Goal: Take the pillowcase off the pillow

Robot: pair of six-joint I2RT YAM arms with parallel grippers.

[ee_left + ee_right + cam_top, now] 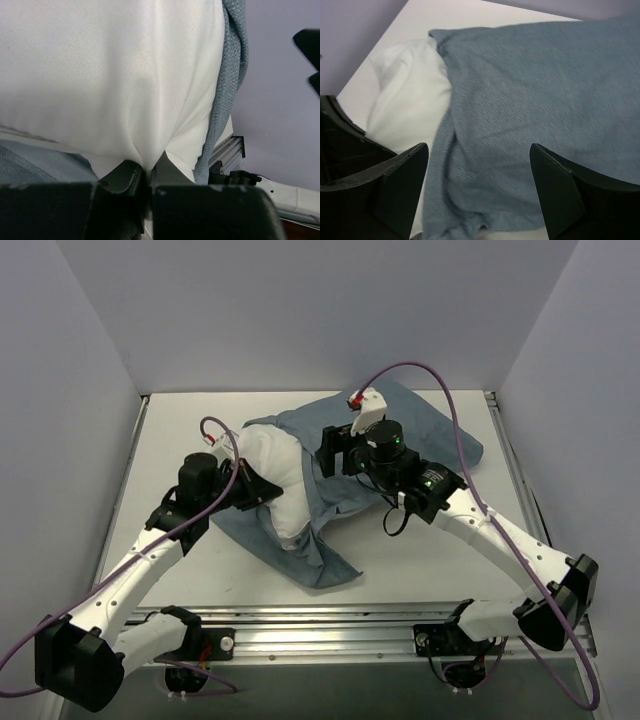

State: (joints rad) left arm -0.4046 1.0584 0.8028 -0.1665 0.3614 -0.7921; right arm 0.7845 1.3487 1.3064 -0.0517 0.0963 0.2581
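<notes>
The white pillow [272, 472] lies mid-table, its left end bare. The dusty blue pillowcase [420, 435] covers the rest of it, and a loose flap trails toward the near edge. My left gripper [252, 490] is shut on a pinched fold of the pillow [110, 75], with the left gripper [147, 170] squeezing white fabric between its jaws. A pillowcase [232, 60] edge hangs at the right of that view. My right gripper [335, 452] hovers over the cloth. In the right wrist view the right gripper [477, 147] stands open above the pillowcase [535, 85], with nothing held, and the pillow [410, 95] shows at the left.
Pale walls enclose the table on the left, back and right. An aluminium rail [330, 625] runs along the near edge between the arm bases. Purple cables loop above both wrists. The right arm's base [280, 192] shows low in the left wrist view.
</notes>
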